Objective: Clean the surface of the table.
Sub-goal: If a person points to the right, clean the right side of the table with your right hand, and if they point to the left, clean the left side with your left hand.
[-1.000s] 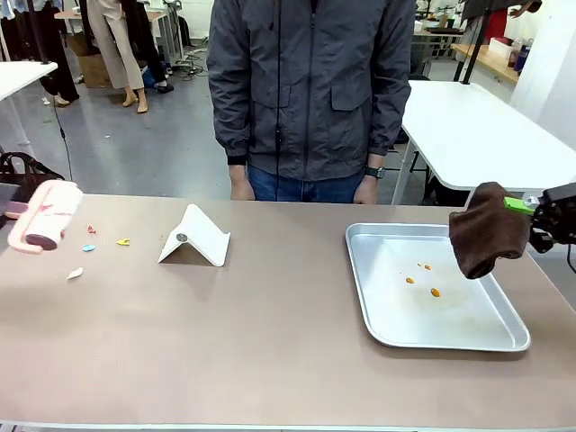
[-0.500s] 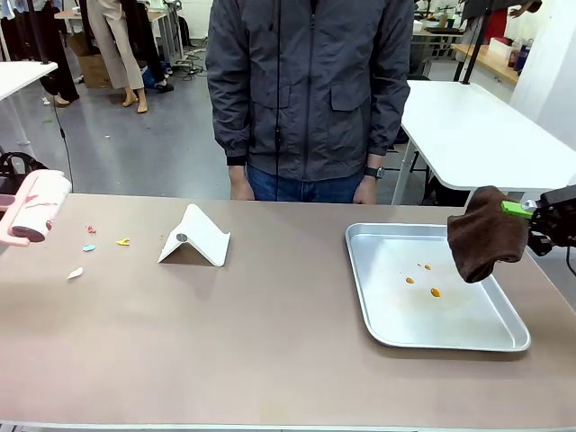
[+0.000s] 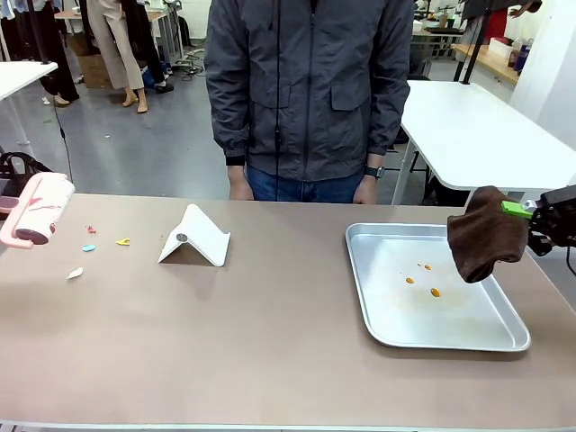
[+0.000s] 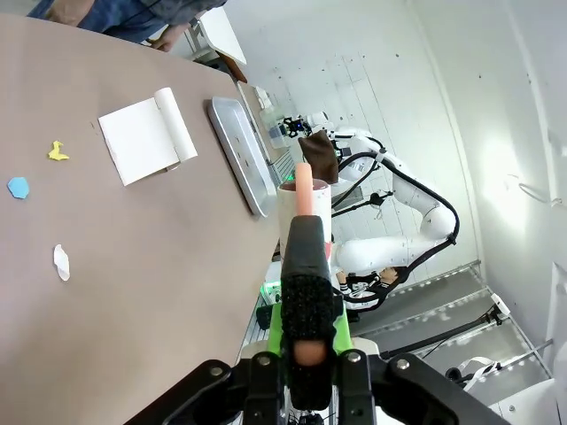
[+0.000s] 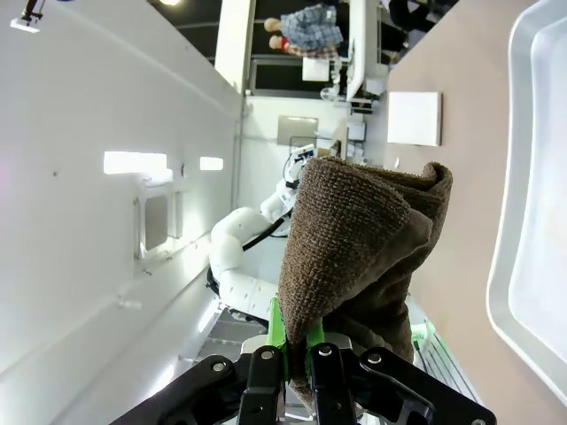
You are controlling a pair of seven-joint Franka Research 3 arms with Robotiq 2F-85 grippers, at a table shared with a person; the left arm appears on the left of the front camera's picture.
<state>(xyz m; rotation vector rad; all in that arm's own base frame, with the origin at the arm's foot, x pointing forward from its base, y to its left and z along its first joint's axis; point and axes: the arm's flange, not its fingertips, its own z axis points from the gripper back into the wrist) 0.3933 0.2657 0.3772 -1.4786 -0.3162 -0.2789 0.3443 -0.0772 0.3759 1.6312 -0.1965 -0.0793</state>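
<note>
The table (image 3: 270, 333) is a wide brownish-beige top. Small coloured scraps (image 3: 89, 247) lie on its left part, also seen as scraps (image 4: 18, 187) in the left wrist view. My left gripper (image 4: 307, 329) is shut on the handle of a pink lint roller (image 3: 38, 210), which hangs above the table's left edge. At the right, my right gripper (image 3: 515, 210) is shut on a brown cloth (image 3: 484, 232) that hangs over the right rim of a silver tray (image 3: 378, 319). In the right wrist view the right gripper (image 5: 293, 343) pinches the cloth (image 5: 354, 239).
A white folded stand (image 3: 195, 236) sits left of centre. The tray holds a few orange specks (image 3: 435, 292). A person in a grey jacket (image 3: 310, 90) stands at the far edge, hands down. White tables stand behind.
The lint roller has shifted a little left and up at the table's left edge. The cloth and right gripper have barely moved.
</note>
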